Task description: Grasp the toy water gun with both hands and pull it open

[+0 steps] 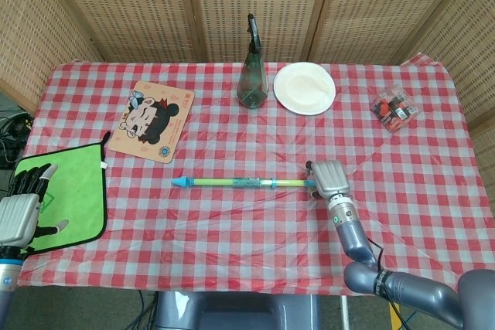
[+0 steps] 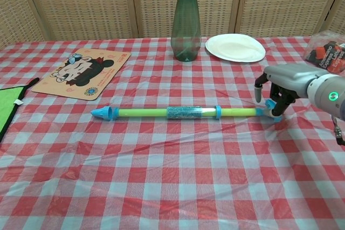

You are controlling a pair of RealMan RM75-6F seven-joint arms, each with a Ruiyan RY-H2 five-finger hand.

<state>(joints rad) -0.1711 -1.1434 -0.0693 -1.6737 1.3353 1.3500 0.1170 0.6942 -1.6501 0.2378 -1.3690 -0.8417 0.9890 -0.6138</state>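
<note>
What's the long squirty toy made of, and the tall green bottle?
The toy water gun looks like smooth plastic: bright blue ends, a glossy yellow-green tube. The green bottle is see-through and shiny, so glass or clear plastic; the look leaves it open.

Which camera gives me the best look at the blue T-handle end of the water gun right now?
The chest view: the blue T-handle shows from the side, with the right hand and its fingers reaching down around it. In the head view the hand's grey back covers most of the handle.
</note>
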